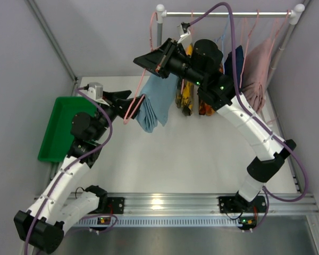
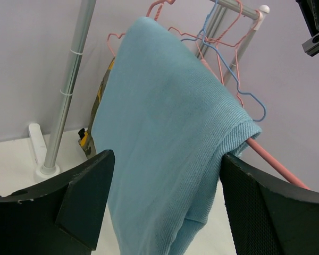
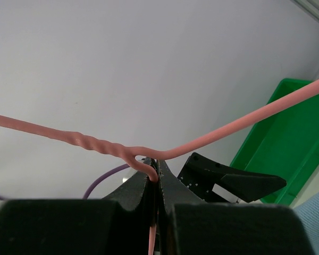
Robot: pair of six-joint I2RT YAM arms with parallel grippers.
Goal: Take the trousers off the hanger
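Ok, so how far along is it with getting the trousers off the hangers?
Nothing is off yet. In hand: the right pincer is shut on the neck of the pink hanger, and the left pincer stands open around the light blue trousers draped over that hanger. Left to do: pull that pair free, then the yellow patterned pair, which hangs under the rail.

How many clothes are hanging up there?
5. On the pink hanger out front, light blue trousers; behind, left to right: yellow-black trousers, orange-red pair, navy pair, dusty-pink cloth. The right arm may hide more.
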